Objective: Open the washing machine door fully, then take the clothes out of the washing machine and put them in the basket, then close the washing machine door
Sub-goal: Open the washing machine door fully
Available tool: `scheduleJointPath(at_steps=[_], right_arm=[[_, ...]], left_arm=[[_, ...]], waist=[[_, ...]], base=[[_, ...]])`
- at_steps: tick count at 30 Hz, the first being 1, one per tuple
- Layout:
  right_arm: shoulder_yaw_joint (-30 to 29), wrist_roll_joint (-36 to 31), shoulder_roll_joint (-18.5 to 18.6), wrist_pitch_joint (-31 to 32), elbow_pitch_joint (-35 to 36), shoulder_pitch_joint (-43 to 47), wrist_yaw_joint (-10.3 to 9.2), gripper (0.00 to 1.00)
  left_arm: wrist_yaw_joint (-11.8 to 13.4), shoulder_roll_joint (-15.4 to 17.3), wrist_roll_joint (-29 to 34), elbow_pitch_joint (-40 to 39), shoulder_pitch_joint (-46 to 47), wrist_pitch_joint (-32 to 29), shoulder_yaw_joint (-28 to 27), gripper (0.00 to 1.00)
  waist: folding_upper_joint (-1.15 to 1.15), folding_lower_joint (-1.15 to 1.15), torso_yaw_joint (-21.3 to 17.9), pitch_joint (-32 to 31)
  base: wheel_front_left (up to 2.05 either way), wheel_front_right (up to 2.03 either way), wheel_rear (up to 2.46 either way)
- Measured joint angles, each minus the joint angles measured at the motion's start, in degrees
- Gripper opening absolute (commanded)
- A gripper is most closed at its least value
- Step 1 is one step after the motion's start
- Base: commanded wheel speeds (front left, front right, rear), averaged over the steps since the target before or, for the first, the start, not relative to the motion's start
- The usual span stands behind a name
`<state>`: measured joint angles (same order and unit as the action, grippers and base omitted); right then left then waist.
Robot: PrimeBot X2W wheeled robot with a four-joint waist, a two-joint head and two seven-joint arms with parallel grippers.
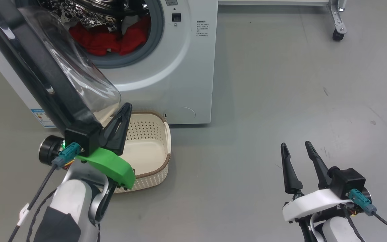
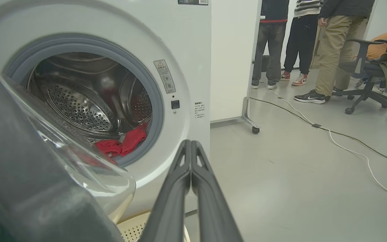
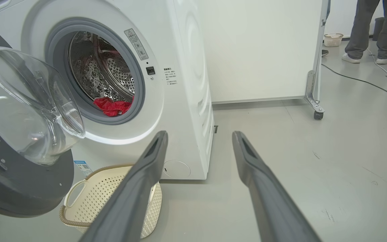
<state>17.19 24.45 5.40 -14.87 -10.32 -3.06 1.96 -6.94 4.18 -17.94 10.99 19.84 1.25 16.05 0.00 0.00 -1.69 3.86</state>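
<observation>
Presently, listed by size.

1. Washing machine (image 1: 186, 84): white front-loader. It stands ahead of the left gripper (image 1: 126, 109), and ahead and to the left of the right gripper (image 1: 296, 145). The grey rubber ring and dimpled steel drum are exposed.
2. White panel on castors (image 3: 264, 50): beyond the machine, far ahead of the right gripper.
3. Washing machine door (image 1: 39, 67): black rim with a clear bulging glass bowl, swung open and standing out from the machine front. The rim is just left of the left gripper and the bowl is close beside its fingers; contact cannot be told. The door is well to the left of the right gripper.
4. Persons (image 2: 334, 50): legs and shoes only, standing far ahead and to the right of the left gripper.
5. Office chair (image 2: 368, 77): black, beside those persons.
6. Basket (image 1: 146, 127): cream, perforated, with a brown rim. It sits on the floor below the open door, directly under the left gripper's fingers and to the lower left of the right gripper.
7. Clothes (image 1: 99, 42): red fabric with a scrap of white, lying in the bottom of the drum beyond the left gripper's tips, apart from both grippers.
8. Left gripper: green shell, dark fingers pressed together with nothing between them.
9. Right gripper: white shell, fingers spread wide and holding nothing, over grey floor to the right of the machine.
10. Cables (image 2: 348, 144): trailing across the floor to the right of the left gripper.
</observation>
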Motion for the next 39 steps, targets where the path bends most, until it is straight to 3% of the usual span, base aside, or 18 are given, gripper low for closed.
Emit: scheduleJointPath(at_steps=[25,39], right_arm=[[-1.38,-1.00,-0.99,0.00,-1.18,-0.04,0.99,1.00],[-2.31,-1.44,-1.23,0.00,-1.99,-0.01,1.51,1.00]], left_arm=[[0.11,-0.19,-2.74,9.46,-1.15,-1.59,-3.01,0.00],[0.10,-0.57,-2.75,12.78,-1.02,0.33,-2.53,0.00]], waist=[[0.00,0.00,-0.58,0.64],[0.00,0.00,1.38,-0.56]], base=[[0.00,0.00,0.00],[0.00,0.00,0.00]])
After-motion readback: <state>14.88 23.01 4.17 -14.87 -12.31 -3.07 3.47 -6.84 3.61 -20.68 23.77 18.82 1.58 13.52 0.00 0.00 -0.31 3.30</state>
